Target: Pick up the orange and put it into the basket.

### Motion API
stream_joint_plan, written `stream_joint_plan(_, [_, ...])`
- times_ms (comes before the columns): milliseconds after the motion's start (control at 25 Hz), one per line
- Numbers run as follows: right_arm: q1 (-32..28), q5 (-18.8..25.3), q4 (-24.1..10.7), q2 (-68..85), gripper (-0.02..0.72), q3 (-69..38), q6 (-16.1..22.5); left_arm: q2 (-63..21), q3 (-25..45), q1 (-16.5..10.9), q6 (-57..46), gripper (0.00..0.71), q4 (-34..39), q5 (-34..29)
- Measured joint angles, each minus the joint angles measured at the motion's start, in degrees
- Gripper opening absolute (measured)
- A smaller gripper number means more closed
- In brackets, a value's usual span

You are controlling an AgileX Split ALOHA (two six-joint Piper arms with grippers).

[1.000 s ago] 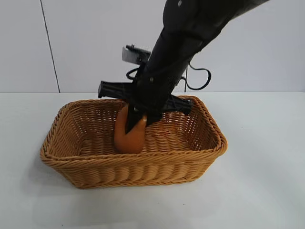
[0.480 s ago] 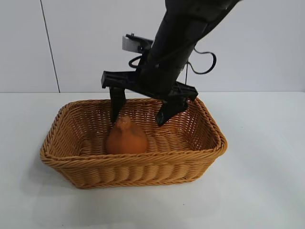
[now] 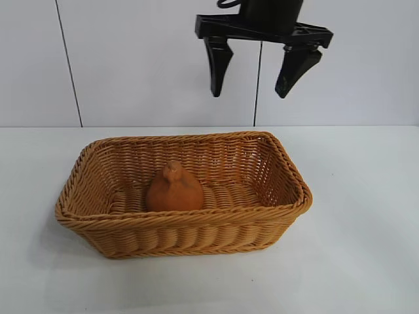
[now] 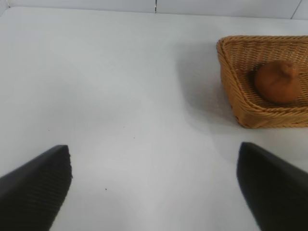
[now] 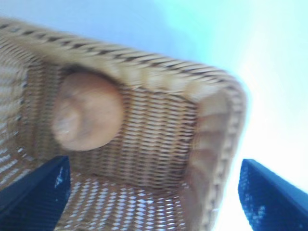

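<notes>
A plain white table (image 3: 366,261) meets a white panelled wall (image 3: 131,59) with thin dark vertical seams.

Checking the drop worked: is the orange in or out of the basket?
In. The knobby dull-orange citrus fruit rests on the woven wicker basket's floor.

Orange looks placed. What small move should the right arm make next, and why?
Probably pull the right pincer away toward its rest spot. The orange sits on the floor of the basket, and that pincer hangs open and empty above it. The left pincer is idle, open over bare table.
</notes>
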State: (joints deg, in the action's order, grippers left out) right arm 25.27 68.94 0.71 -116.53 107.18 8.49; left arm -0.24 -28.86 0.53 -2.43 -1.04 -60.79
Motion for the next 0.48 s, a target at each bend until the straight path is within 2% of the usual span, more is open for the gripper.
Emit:
stream_joint_plan(320, [-16.51,0.17,-0.71,-0.06,0.652,0.0,-1.55,0.0,0.0,0.0,0.0,0.664,0.0,0.0])
stream_joint_plan(480, [-22.67,0.17,-0.71,0.04,0.652,-0.44,-1.96,0.0,0.0,0.0,0.0,0.664,0.0,0.0])
